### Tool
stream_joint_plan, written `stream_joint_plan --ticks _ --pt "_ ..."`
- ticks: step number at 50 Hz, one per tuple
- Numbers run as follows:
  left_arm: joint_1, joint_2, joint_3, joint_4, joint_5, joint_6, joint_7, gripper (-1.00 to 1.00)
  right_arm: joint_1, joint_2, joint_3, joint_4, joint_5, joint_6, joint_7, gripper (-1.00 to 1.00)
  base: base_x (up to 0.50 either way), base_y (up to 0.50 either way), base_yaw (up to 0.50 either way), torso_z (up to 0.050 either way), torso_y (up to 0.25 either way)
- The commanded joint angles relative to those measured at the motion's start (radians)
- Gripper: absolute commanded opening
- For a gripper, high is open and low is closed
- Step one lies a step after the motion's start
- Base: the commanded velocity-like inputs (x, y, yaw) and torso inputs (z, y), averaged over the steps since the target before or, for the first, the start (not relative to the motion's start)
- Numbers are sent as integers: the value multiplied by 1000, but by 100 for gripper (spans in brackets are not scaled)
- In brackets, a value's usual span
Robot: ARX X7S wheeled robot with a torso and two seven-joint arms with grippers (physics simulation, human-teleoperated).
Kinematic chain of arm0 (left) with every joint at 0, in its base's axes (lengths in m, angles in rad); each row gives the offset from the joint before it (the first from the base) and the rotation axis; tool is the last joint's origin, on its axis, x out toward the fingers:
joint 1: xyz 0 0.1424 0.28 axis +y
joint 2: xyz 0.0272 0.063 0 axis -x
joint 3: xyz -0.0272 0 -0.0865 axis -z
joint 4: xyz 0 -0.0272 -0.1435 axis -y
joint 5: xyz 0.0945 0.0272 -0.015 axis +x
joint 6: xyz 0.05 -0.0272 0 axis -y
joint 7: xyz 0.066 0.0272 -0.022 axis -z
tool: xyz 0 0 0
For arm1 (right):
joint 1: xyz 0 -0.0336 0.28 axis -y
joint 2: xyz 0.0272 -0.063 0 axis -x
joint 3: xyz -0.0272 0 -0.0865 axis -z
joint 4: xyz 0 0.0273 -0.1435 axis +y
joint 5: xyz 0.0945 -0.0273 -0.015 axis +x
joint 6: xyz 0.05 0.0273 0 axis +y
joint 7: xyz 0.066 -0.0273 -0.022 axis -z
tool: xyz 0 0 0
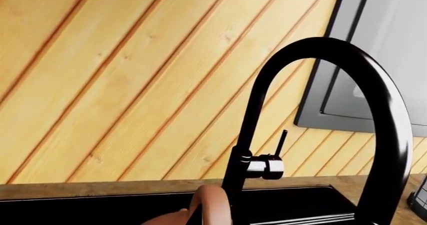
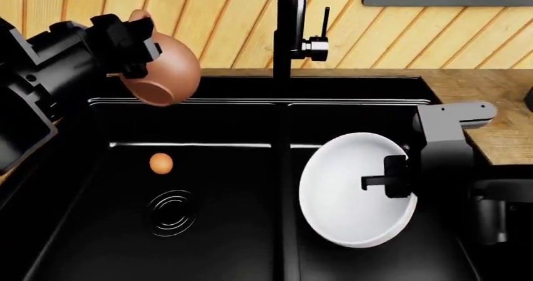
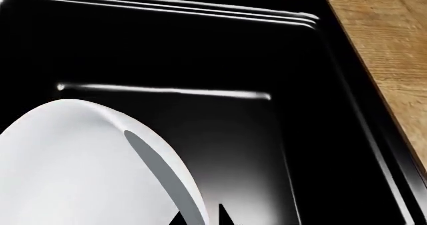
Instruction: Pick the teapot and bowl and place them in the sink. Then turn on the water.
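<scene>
In the head view my left gripper (image 2: 140,42) is shut on the terracotta teapot (image 2: 162,72) and holds it tilted in the air above the far left corner of the black sink (image 2: 283,168). The left wrist view shows mostly the black tap and the plank wall, with only a small piece of the teapot at the bottom edge. My right gripper (image 2: 390,180) is shut on the rim of the white bowl (image 2: 350,193), held tilted over the right basin. The right wrist view shows the bowl (image 3: 80,165) with its rim between my fingertips (image 3: 223,216). No water stream shows at the black tap (image 2: 288,25).
A tiny orange egg-shaped ball (image 2: 161,163) lies in the left basin near the ringed drain (image 2: 171,209). The tap's lever (image 2: 321,42) stands upright; it also shows in the left wrist view (image 1: 273,162). Wooden counter (image 2: 491,87) lies right of the sink; plank wall behind.
</scene>
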Motion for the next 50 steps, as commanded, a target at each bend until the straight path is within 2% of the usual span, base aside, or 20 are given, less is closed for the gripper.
stream_joint_plan --ticks 1,24,25,42,50 --pt "0 -2 -15 1 10 13 4 -100 -6 -5 -10 2 -33 2 -1 -100 0 0 0 0 0" --pt "39 -3 -18 -5 35 36 28 -100 -60 8 -22 4 -69 -27 -33 -100 0 0 0 0 1" --pt "40 -3 -19 -4 34 36 28 -100 -63 10 -22 4 -71 -29 -35 100 0 0 0 0 0" --pt "45 -2 -19 3 29 39 22 -100 -87 29 -23 2 -86 -46 -43 100 0 0 0 0 1" --pt "39 1 -17 2 28 37 20 -100 -35 46 -41 -18 -136 -9 -25 100 0 0 0 1 1"
